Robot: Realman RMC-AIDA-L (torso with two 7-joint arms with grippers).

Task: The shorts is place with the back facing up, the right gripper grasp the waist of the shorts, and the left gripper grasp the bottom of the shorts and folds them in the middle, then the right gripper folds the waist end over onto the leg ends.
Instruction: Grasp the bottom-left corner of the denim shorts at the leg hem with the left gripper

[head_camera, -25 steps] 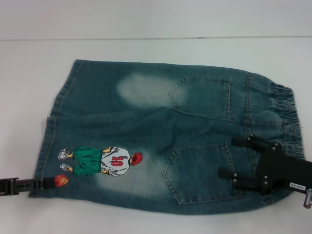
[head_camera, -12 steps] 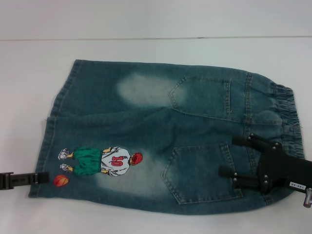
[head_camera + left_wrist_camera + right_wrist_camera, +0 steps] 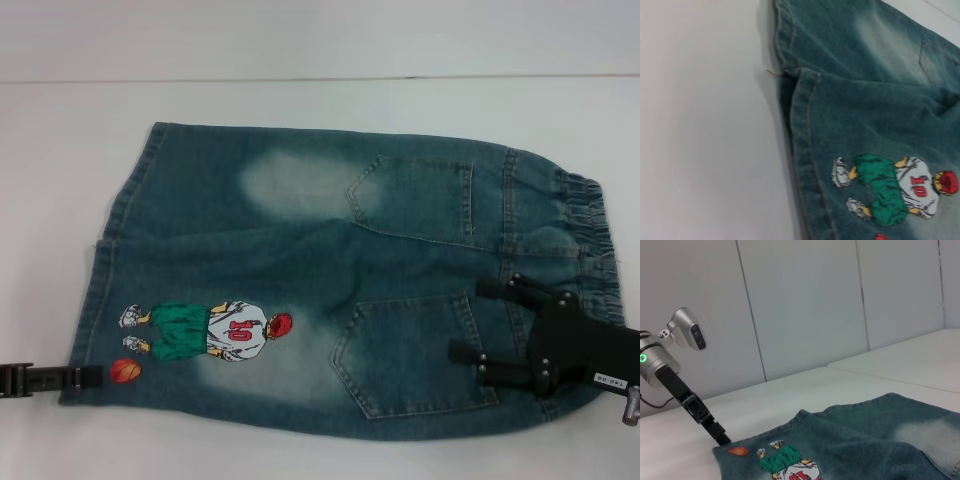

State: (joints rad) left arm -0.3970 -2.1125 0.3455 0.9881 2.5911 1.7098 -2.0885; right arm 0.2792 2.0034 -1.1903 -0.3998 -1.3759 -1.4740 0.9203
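The denim shorts point(image 3: 300, 270) lie flat with the back pockets up, the elastic waist point(image 3: 585, 230) to the right and the leg hems point(image 3: 100, 270) to the left. A cartoon basketball player print point(image 3: 215, 330) marks the near leg. My right gripper point(image 3: 472, 322) stands open over the near back pocket, just inside the waist, its two black fingers spread apart. My left gripper point(image 3: 92, 377) shows as a thin black bar whose tip reaches the near leg hem beside the printed basketball; the right wrist view shows the left gripper point(image 3: 722, 439) at the same corner.
The white table point(image 3: 300, 100) runs around the shorts on all sides. A white panelled wall point(image 3: 805, 305) rises behind the table. The left wrist view shows the leg hems point(image 3: 800, 125) and bare tabletop point(image 3: 700, 125) beside them.
The left gripper's tip has drawn back a little at the leg hem, rising briefly and then settling at its former height. The right gripper and the shorts have not moved.
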